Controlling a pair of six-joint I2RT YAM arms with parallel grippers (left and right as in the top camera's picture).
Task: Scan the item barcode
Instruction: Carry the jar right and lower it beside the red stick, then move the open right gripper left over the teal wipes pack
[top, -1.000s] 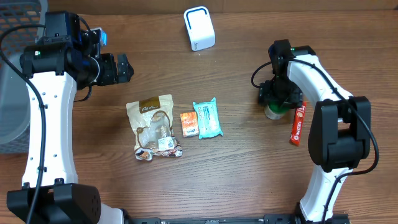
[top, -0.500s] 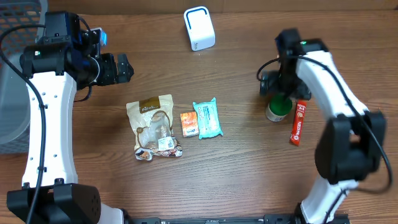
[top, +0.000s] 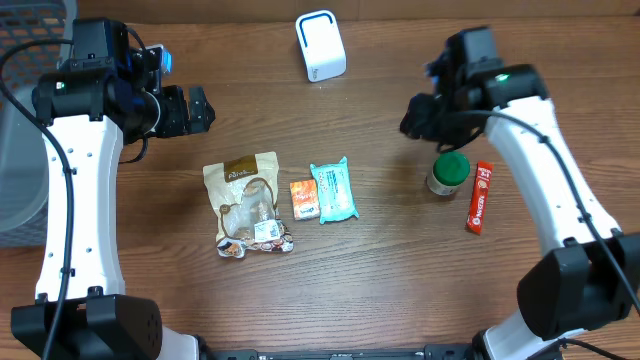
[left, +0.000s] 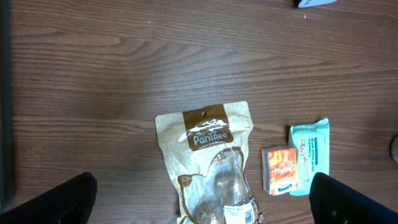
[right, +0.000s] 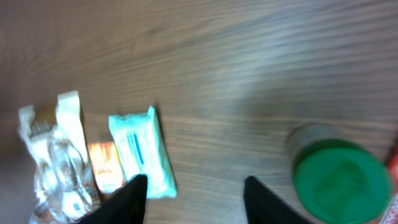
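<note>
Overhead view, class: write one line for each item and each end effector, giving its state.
Green-lidded jar: upright, lid on, not held.
Red stick packet: lying flat.
Brown pouch: lying flat, label up.
Orange packet: lying flat.
Teal wipes pack: lying flat.
White scanner: standing, untouched.
Left end effector: open, empty.
Right end effector: open, empty, above table.

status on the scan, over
Left gripper open, empty. Right gripper open, empty. Green-lidded jar upright on table, not held. Scanner untouched, nothing in the way.

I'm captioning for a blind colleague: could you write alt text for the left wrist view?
A brown snack pouch lies flat on a wooden table, with a small orange packet and a teal wipes pack to its right.
</note>
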